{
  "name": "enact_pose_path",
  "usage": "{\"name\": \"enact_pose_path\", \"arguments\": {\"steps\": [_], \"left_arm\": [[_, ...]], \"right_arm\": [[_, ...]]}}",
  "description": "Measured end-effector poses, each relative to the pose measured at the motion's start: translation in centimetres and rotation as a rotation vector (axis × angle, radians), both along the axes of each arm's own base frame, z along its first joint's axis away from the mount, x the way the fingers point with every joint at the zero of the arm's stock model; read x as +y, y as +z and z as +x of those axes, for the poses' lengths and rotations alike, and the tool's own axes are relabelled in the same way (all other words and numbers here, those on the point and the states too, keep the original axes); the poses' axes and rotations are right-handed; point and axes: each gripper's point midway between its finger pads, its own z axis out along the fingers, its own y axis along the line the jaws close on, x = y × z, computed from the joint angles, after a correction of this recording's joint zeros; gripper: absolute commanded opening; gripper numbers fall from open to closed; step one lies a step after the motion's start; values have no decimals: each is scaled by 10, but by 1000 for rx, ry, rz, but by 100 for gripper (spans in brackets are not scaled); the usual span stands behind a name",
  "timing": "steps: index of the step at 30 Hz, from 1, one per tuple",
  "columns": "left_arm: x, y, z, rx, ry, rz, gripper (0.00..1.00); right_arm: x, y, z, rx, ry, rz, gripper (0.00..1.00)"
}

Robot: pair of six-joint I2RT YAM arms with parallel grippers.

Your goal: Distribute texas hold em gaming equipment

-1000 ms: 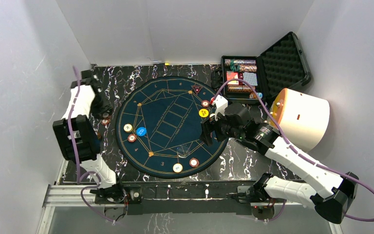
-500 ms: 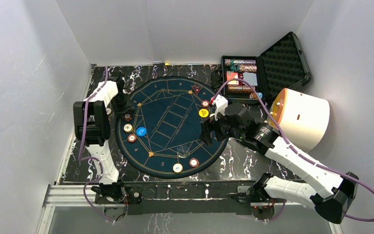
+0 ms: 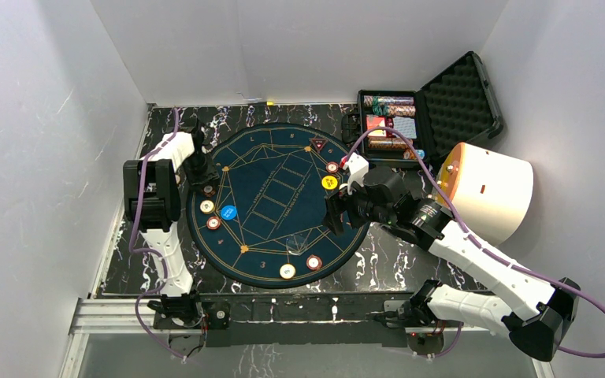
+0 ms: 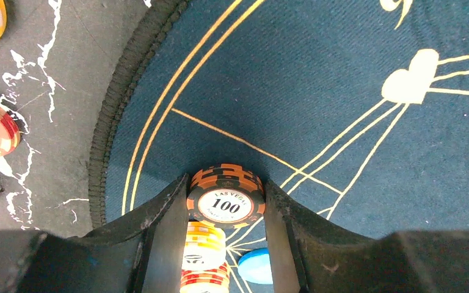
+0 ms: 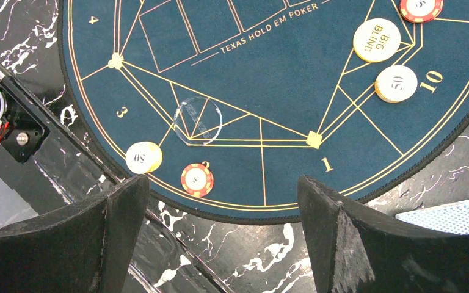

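We see the left fingers [image 4: 162, 235] clenched on an orange-black chip [image 4: 225, 204], pinched between their tips at the felt mat [image 4: 354, 140] near the bench's left edge. The right fingers [image 5: 119, 220] stand released, wide apart.

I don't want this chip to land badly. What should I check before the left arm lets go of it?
1. 100 chip pinched on both sides by the left gripper: ok.
2. Chip above the mat, inside its rim: ok.
3. Chip touching the felt: cannot tell.
4. Cream chip and blue disc apart from the release spot: ok.
5. Right gripper open, over the mat's other side: ok.
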Motion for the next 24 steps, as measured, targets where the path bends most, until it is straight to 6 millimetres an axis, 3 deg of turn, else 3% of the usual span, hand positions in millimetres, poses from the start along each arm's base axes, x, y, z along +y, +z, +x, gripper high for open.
{"name": "enact_pose_path", "arguments": {"steps": [3, 8, 11, 14, 17, 19, 22, 24], "left_arm": [[1, 0, 0, 1, -4, 4, 56], [3, 6, -2, 11, -19, 17, 63], [10, 20, -3, 8, -22, 41, 66], [25, 50, -8, -42, 2, 66, 67], [63, 89, -23, -157, 98, 80, 71], [101, 105, -50, -205, 207, 101, 73], [147, 106, -91, -205, 356, 142, 77], [161, 96, -111, -169, 406, 161, 78]], "right_arm": [[0, 0, 0, 0, 0, 0, 98], [0, 0, 0, 0, 0, 0, 98], [0, 0, 0, 0, 0, 0, 98], [0, 0, 0, -1, 1, 2, 98], [0, 3, -1, -6, 2, 9, 98], [0, 5, -3, -12, 7, 16, 98], [0, 8, -5, -20, 12, 24, 98], [1, 9, -6, -23, 16, 28, 98]]}}
